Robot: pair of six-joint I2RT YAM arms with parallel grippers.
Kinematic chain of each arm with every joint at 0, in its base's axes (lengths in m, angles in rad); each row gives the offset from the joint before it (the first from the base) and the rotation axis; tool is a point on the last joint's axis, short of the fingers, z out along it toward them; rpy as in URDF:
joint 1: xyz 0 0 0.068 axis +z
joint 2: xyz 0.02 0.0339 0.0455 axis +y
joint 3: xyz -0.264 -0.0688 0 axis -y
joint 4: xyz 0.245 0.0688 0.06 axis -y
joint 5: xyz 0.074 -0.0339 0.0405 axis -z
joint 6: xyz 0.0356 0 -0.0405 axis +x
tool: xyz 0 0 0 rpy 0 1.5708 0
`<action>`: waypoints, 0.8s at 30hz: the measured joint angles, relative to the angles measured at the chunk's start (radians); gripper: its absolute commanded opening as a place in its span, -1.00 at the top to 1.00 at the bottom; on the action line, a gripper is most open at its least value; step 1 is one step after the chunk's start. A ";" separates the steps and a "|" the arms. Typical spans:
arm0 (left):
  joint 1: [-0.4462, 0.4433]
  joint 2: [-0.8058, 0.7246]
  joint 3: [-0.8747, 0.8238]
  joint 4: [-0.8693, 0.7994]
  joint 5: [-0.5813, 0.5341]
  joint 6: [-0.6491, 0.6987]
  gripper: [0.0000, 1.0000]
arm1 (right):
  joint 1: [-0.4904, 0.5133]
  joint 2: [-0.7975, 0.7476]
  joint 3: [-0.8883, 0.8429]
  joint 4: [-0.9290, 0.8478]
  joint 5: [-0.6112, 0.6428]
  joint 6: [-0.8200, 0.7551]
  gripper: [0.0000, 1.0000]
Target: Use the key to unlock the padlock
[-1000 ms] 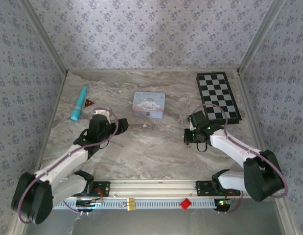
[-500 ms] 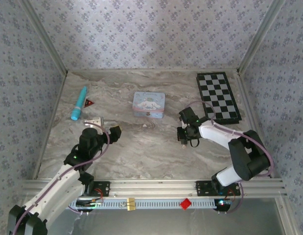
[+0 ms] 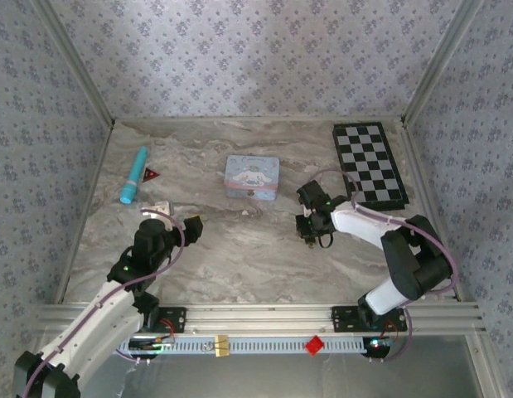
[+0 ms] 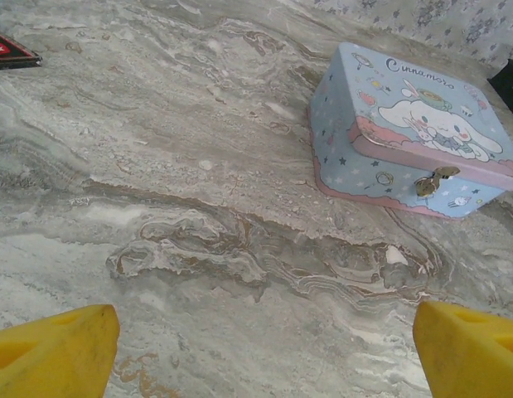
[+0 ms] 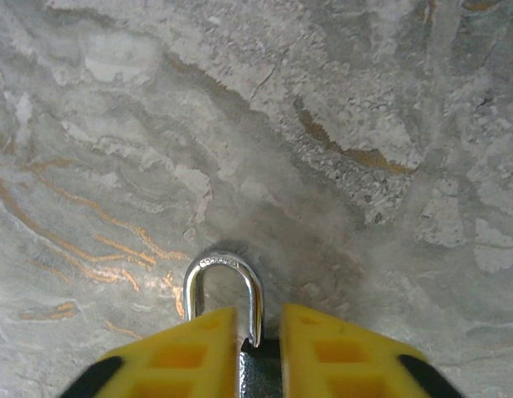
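Two claws over the surface [image 4: 198, 166]. Near left, the left claw [image 4: 262, 352] gapes wide and empty, likely on standby. Right of centre, the right claw [image 5: 258, 332] is opening at the padlock [image 5: 260, 373] body, probably letting it go; the shackle points away, one leg seemingly free. Key not made out. Farther off sits the tin [image 4: 405, 133].

The padlock [image 5: 258, 365], small with a dark body and a bright silver shackle [image 5: 224, 262], lies low on the grey marbled tabletop, its body at the opening yellow fingers of the right gripper [image 5: 258, 322] and its shackle loop pointing away from them along the surface.
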 measured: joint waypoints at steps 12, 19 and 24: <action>0.000 -0.009 0.050 -0.045 -0.054 0.033 -0.84 | 0.060 -0.283 0.053 -0.114 0.084 -0.084 -0.04; 0.000 0.016 0.088 0.013 -0.204 0.064 -1.00 | 0.042 -0.576 0.003 -0.060 0.243 -0.150 -0.40; 0.000 0.133 0.145 0.018 -0.352 0.060 -1.00 | -0.110 -0.755 -0.156 0.058 0.299 -0.111 -0.63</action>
